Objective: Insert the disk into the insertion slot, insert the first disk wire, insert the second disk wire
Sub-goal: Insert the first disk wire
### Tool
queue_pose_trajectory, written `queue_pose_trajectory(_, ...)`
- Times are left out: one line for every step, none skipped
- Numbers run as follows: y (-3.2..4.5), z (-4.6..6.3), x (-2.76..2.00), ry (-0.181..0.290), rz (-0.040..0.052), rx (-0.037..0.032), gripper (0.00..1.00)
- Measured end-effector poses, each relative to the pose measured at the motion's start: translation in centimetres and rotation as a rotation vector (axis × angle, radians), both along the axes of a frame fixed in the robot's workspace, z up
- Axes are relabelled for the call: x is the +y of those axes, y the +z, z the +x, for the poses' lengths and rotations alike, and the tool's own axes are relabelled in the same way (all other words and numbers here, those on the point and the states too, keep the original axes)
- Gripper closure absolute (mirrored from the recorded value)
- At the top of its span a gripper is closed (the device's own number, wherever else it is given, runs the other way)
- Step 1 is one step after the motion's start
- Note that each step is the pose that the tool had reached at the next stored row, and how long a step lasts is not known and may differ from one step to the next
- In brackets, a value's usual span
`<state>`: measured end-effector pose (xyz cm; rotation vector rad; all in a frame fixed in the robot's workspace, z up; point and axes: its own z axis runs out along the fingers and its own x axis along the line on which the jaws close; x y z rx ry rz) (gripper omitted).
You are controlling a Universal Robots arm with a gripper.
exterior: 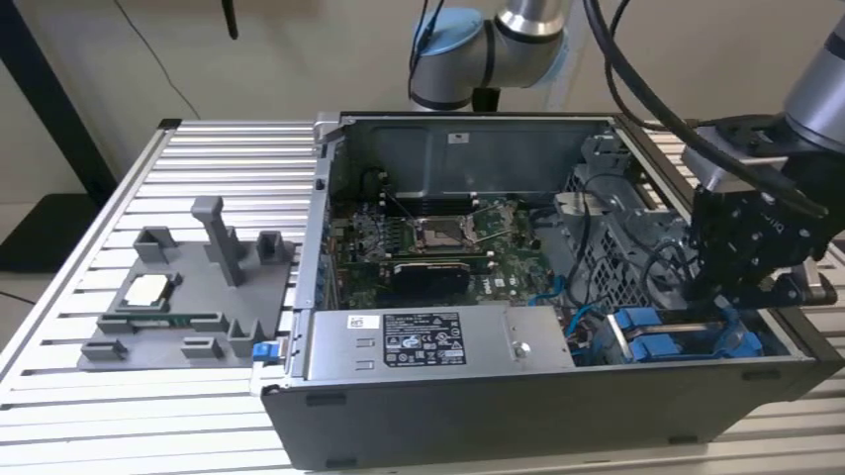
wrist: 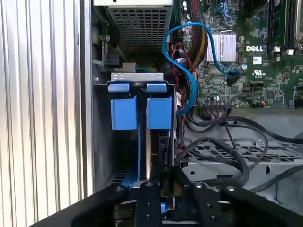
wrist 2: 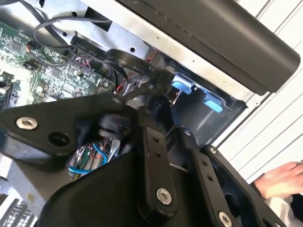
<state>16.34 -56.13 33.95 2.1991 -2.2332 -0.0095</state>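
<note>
Disk (wrist: 157,113) stands edge-on in the insertion slot (wrist: 103,142) in the first wrist view. You get its blue bracket and a thin silver edge below it. Its label face is turned away and its near end is covered by black linkage. A second blue bracket (wrist: 124,113) stands just beside it, on the side away from the motherboard (wrist: 265,71).

At the exterior view's lower right, the gripper (exterior: 722,315) hangs pointing down into that same bay, inside the open computer case (exterior: 528,426). Its black fingers show at the bottom of the first wrist view, among dark cables and blue plastic, but you can't make out whether it grips anything or stands apart. A blue cable (wrist: 193,90) loops from the motherboard toward the bay; where its end goes is hidden.

For writing, you have a white sticker (exterior: 420,339) with a barcode and fine print on the power supply (exterior: 528,348), plus white lettering on the motherboard.

The arm (exterior: 825,89) comes in from the exterior view's upper right, cut off by the frame edge, with its wrist bent downward. A person's hand (wrist 2: 279,182) shows partly in the second wrist view, outside the case above the ribbed surface (exterior: 79,416). A grey fixture tray (exterior: 185,327) sits at the exterior view's left.
</note>
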Motion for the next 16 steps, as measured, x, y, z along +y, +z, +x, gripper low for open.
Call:
queue_pose_trajectory(0.31,0.0,0.0,0.0,0.0,0.0003,0.74)
queue_pose_trajectory(0.59,0.0,0.0,0.0,0.0,0.0005,0.74)
queue_pose_trajectory(0.85,0.0,0.0,0.0,0.0,0.0007,0.74)
queue_pose_trajectory(1.11,0.0,0.0,0.0,-0.0001,0.0009,0.74)
queue_pose_trajectory(1.33,0.0,0.0,0.0,0.0,0.001,0.74)
queue_pose_trajectory(1.59,0.0,0.0,0.0,0.0,0.0012,0.74)
queue_pose_trajectory(1.88,0.0,0.0,0.0,-0.0002,0.0012,0.74)
queue_pose_trajectory(2.13,0.0,0.0,0.0,-0.0001,0.0013,0.74)
queue_pose_trajectory(2.39,0.0,0.0,0.0,-0.0001,0.0013,0.74)
queue_pose_trajectory(2.59,0.0,0.0,0.0,0.0,0.0014,0.74)
queue_pose_trajectory(2.78,0.0,0.0,0.0,0.0,0.0014,0.74)
queue_pose_trajectory(2.99,0.0,0.01,0.0,-0.0001,0.0013,0.74)
queue_pose_trajectory(3.21,0.0,0.0,0.0,-0.0001,0.0013,0.74)
queue_pose_trajectory(3.41,0.0,0.0,0.0,-0.0001,0.0013,0.74)
queue_pose_trajectory(3.57,0.0,0.0,0.0,-0.0001,0.0014,0.74)
queue_pose_trajectory(3.61,0.0,0.0,0.0,0.0001,0.0014,0.74)
